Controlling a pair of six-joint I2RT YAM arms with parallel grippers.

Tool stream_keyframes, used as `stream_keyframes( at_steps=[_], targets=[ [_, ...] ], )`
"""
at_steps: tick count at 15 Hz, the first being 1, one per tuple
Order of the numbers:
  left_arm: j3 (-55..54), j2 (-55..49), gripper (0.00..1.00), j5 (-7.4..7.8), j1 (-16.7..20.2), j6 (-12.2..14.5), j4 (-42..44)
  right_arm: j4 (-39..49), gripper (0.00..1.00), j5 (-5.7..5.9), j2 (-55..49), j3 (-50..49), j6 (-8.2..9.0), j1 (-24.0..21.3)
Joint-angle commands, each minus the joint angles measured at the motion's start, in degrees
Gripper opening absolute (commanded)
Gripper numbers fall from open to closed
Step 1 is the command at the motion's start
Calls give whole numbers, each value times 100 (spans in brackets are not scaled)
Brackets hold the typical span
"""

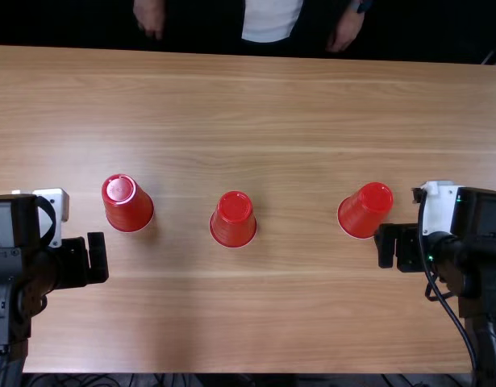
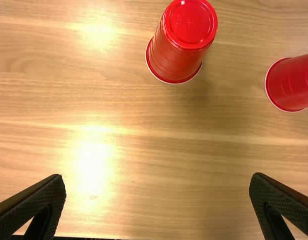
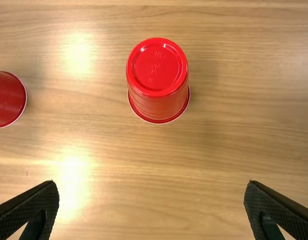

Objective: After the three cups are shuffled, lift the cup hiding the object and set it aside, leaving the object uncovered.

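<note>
Three red cups stand upside down in a row across the middle of the table: the left cup, the middle cup and the right cup. My left gripper hangs near the table's left edge, short of the left cup, open with nothing between its fingers. The middle cup shows at that view's edge. My right gripper is close beside the right cup on its near side, open and holding nothing. The middle cup sits off to one side. No ball is visible.
The light wooden table stretches bare behind the cups to its far edge. Wide gaps separate the cups. Both arm bases stand at the near corners.
</note>
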Motion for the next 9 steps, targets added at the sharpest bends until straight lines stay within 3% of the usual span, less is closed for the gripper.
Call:
stream_keyframes(
  at_steps=[1, 4, 9],
  targets=[
    [175, 116, 100, -1, -17, 34, 21, 131, 100, -63, 154, 174, 1, -32],
    [166, 231, 100, -1, -35, 34, 21, 880, 100, -63, 638, 200, 12, -24],
    [113, 239, 100, -1, -44, 34, 21, 1344, 100, -63, 1604, 438, 22, -6]
  ],
)
